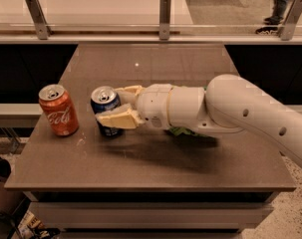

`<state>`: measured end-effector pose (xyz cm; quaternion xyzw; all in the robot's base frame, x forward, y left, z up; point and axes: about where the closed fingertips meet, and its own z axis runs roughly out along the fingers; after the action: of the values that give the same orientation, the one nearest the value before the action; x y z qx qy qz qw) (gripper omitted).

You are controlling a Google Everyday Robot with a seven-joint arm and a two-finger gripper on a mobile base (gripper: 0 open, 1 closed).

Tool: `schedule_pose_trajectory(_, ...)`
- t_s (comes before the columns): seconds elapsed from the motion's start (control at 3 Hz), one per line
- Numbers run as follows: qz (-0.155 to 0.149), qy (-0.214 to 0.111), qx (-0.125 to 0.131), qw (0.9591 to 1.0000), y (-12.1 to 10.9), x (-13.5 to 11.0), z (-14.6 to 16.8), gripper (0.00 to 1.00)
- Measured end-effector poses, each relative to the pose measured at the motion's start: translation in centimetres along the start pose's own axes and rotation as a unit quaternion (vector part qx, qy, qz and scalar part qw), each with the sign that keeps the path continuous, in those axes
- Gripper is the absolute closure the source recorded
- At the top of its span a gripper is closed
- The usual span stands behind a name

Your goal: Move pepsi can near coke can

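Observation:
The pepsi can [103, 103] is dark blue with a silver top and stands upright on the brown table [140, 168], left of centre. My gripper [116, 105] is shut on the pepsi can, one cream finger [121, 119] in front of it and one behind. The coke can [58, 110], red-orange with white script, stands upright near the table's left edge, a short gap to the left of the pepsi can. My white arm reaches in from the right.
A green snack bag [183, 131] lies under my arm, mostly hidden by it. A glass rail with metal posts [164, 17] runs behind the table. The table's left edge is close to the coke can.

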<state>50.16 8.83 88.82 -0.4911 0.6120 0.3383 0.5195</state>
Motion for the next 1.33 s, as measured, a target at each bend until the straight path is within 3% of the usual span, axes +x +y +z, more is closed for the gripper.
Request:
schedule_pose_trajectory(0.33, 0.02, -0.019, -0.016, 0.9995, 0.44, 0.39, 0.21, 1.0)
schedule_pose_trajectory(1.33, 0.016, -0.017, -0.02, 0.9995, 0.83, 0.08, 0.6, 0.36)
